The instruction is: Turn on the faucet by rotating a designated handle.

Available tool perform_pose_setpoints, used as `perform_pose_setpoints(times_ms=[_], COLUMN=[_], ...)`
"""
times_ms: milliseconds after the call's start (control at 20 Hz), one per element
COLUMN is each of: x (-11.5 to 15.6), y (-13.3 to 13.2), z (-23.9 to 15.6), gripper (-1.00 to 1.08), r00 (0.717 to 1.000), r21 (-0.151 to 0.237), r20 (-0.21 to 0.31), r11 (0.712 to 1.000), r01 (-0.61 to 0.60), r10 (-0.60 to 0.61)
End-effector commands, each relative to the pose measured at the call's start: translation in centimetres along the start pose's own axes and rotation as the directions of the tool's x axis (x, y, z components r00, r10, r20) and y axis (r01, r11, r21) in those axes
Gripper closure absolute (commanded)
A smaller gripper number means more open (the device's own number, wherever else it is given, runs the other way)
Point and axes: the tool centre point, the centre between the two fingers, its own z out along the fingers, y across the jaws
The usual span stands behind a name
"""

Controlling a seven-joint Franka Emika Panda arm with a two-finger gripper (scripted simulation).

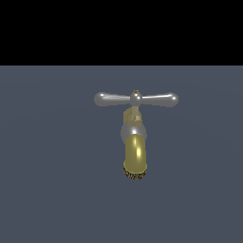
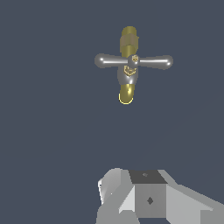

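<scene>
The faucet (image 1: 135,154) stands at the middle of the exterior view, with its brass spout curving down to a dark mesh tip. The handle (image 1: 136,98), a silver crossbar with two bulb-ended arms, lies level across its top. In the wrist view I see the faucet (image 2: 127,92) from above, with the handle (image 2: 133,61) across it. Grey parts of my gripper (image 2: 144,197) show at the edge of the wrist view, well apart from the faucet. The fingers are not clearly shown. The gripper is out of the exterior view.
A flat grey-blue floor (image 1: 47,166) surrounds the faucet. A black band fills the upper part of the exterior view.
</scene>
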Motion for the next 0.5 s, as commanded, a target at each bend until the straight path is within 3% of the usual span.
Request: perform_pose_setpoints(times_ms=[0, 450], x=[0.0, 0.45], y=[0.0, -0.71], z=[0.0, 0.86], gripper=[1.08, 1.08], r00=[1.0, 0.999], r21=[0.0, 0.0], r20=[0.0, 0.0], r11=[1.0, 0.999], r01=[0.0, -0.046], r10=[0.0, 0.046])
